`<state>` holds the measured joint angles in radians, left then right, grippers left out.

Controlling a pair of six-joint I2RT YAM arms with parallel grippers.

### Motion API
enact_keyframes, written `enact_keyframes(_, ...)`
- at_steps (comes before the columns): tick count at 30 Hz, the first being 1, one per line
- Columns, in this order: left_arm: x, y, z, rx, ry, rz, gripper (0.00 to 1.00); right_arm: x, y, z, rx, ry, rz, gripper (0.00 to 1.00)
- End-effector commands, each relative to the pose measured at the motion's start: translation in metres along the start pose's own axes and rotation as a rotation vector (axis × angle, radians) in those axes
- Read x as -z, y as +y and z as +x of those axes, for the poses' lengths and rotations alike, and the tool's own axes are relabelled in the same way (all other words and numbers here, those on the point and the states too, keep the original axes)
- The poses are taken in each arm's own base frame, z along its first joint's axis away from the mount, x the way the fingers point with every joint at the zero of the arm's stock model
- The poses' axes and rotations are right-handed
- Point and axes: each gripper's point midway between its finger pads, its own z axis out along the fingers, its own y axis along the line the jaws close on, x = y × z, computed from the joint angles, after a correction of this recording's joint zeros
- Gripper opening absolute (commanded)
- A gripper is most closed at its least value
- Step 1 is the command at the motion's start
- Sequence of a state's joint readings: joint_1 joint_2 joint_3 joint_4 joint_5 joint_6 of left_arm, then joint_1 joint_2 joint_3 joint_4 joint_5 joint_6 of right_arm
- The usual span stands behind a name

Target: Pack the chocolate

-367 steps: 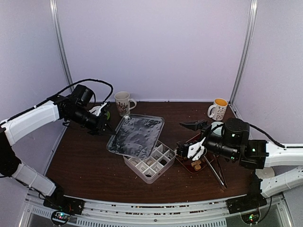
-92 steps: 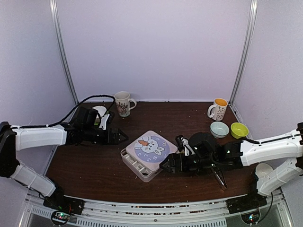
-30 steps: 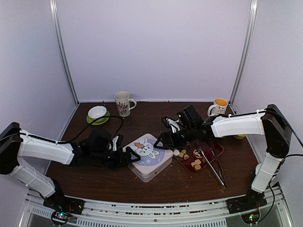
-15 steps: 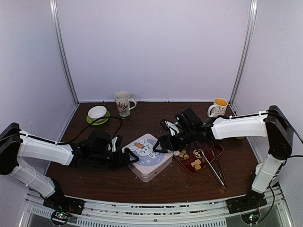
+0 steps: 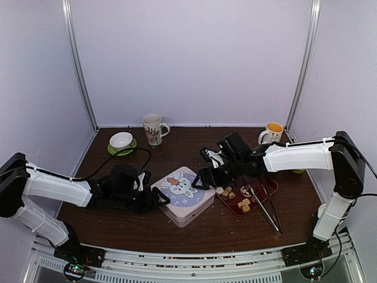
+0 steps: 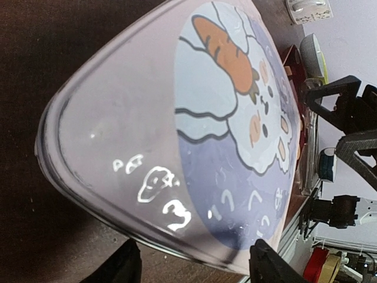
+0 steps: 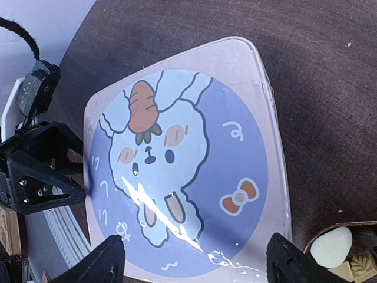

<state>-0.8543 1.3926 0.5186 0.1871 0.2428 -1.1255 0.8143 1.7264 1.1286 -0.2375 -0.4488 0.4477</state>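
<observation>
Between lilac walls [image 5: 194, 65], on the dark table [image 5: 177, 141], left claw [image 5: 158, 197] and right claw [image 5: 199, 178] gape empty

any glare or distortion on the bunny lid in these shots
Right wrist: a thin white glare streak cuts diagonally across the lower part of the rabbit on the lid, while the rest of the print is crisp. Left wrist: the lid fills the frame at a close, slanted angle, so the rabbit looks stretched. Top external: the lid is small and evenly lit, with no strong glare.
</observation>
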Motion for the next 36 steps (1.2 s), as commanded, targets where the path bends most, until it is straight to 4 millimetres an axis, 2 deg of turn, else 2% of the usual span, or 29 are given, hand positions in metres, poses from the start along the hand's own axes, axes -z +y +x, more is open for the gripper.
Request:
enact_keyframes(1, -0.003, 0.002, -0.003, 0.005, -0.011, 0.017, 0.65, 0.002, 0.004, -0.008, 0.025, -0.014, 0.014, 0.86)
enact_keyframes(7, -0.004, 0.006, -0.003, 0.015, -0.013, 0.014, 0.65, 0.008, -0.009, -0.014, 0.056, -0.024, 0.110, 0.94)
enact_keyframes(12, -0.004, 0.006, -0.004, 0.022, -0.015, 0.026, 0.62, -0.013, -0.013, -0.003, 0.071, 0.076, 0.090, 0.92)
enact_keyframes(17, -0.007, 0.008, -0.004, 0.039, -0.015, 0.036, 0.60, -0.024, 0.001, 0.009, 0.058, 0.118, 0.017, 0.91)
enact_keyframes(21, -0.009, 0.008, -0.004, 0.044, -0.015, 0.045, 0.56, -0.023, 0.019, 0.016, 0.063, 0.131, -0.039, 0.91)
enact_keyframes(27, -0.010, 0.015, -0.003, 0.052, -0.010, 0.025, 0.49, -0.017, 0.033, 0.023, 0.035, 0.114, -0.112, 0.87)
enact_keyframes(36, -0.014, 0.029, 0.004, 0.060, 0.004, -0.013, 0.43, -0.017, 0.032, 0.046, 0.049, 0.169, -0.028, 0.90)
